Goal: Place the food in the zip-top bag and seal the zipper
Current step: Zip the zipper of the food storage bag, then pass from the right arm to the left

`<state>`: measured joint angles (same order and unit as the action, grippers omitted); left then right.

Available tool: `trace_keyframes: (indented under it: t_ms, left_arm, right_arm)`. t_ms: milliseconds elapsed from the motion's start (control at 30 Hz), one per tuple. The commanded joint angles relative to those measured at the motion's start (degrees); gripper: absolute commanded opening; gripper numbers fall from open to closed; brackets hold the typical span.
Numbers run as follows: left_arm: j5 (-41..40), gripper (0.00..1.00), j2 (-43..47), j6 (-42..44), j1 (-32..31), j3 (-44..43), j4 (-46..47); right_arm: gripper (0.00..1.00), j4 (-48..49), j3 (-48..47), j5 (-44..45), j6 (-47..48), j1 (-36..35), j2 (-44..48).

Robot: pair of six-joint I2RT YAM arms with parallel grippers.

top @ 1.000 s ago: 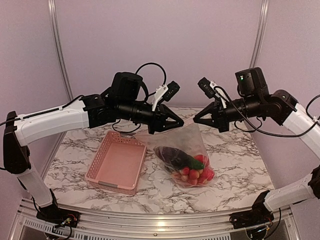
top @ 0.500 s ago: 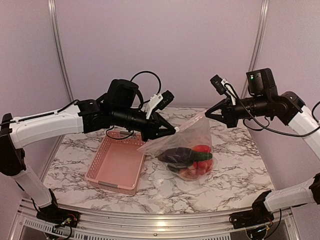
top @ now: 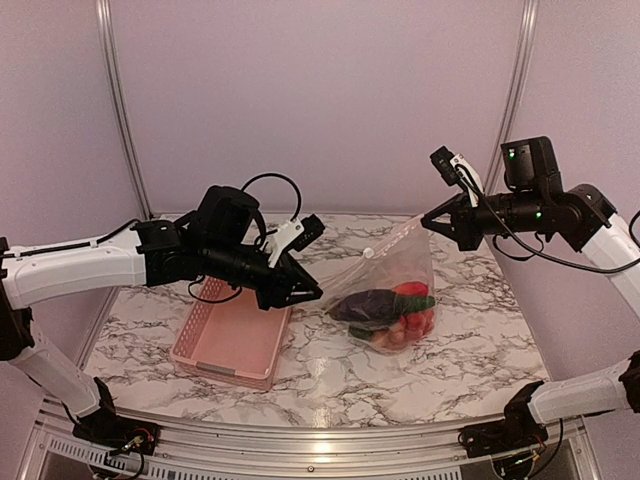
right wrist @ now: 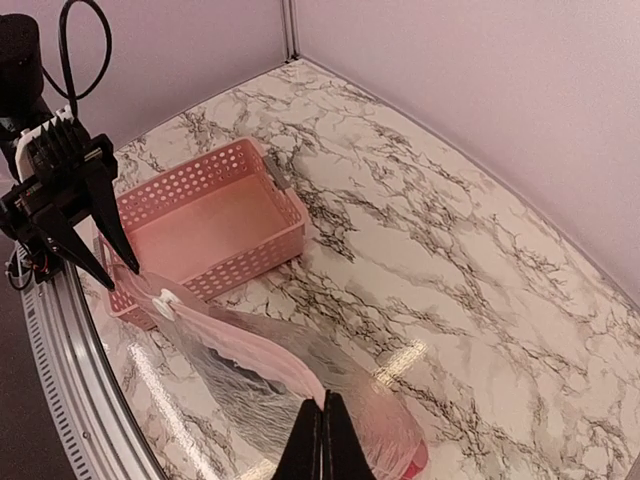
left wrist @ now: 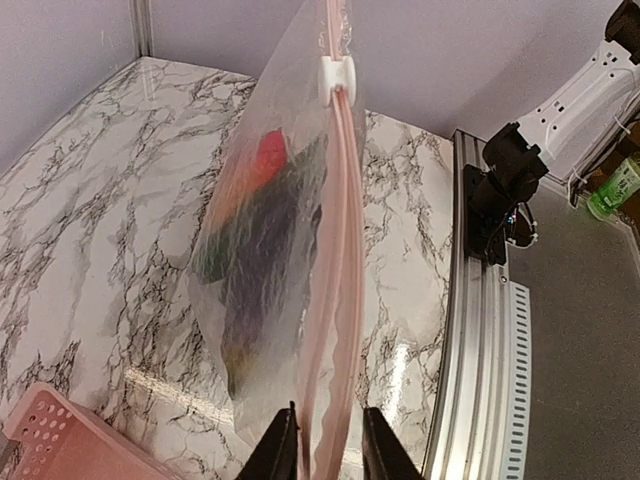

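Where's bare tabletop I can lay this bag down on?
The best patch is the bare marble of the table between the bag and the right edge. A narrower free strip runs along the near rail, in front of the bag and the pink basket. The middle is crowded: the basket, left gripper and bag sit close together.

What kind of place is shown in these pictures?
Probably a robot test booth, not a home: plain lilac wall panels in metal posts surround a marble-patterned table, the left arm and right arm are bolted to its near rail, and the food looks like toys.
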<state>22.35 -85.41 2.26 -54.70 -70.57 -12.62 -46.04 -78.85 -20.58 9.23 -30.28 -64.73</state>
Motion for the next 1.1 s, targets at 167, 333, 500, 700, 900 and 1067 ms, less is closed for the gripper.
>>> trace_keyframes:
  t_ms: [167,333,500,700,900,1067]
  left_arm:
    - [-7.27,0.52,-1.26,-0.7,0.07,-4.56,13.78]
    - [-4.17,0.59,-6.49,1.65,0.03,-8.27,13.46]
    - [-2.82,0.55,-9.72,3.49,0.03,-8.94,12.73]
    - [-2.24,0.34,-12.06,5.15,0.12,-10.41,12.71]
    - [-0.35,0.15,-12.32,5.03,0.12,-11.14,12.71]
    - [2.5,0.11,-11.93,4.8,0.16,-10.78,12.71]
  right_arm:
    - [0.0,2.71,0.52,-10.38,0.83,0.5,1.31]
    - [0.0,2.74,0.66,-13.2,0.78,0.52,1.38]
    - [0.0,2.79,1.29,-14.64,0.52,0.5,1.58]
    - [0.0,2.28,1.72,-15.63,0.52,0.49,1.6]
    - [0.18,3.0,3.88,-17.22,-0.08,0.45,-0.05]
    - [0.35,4.73,4.53,-19.14,0.3,-0.2,-3.73]
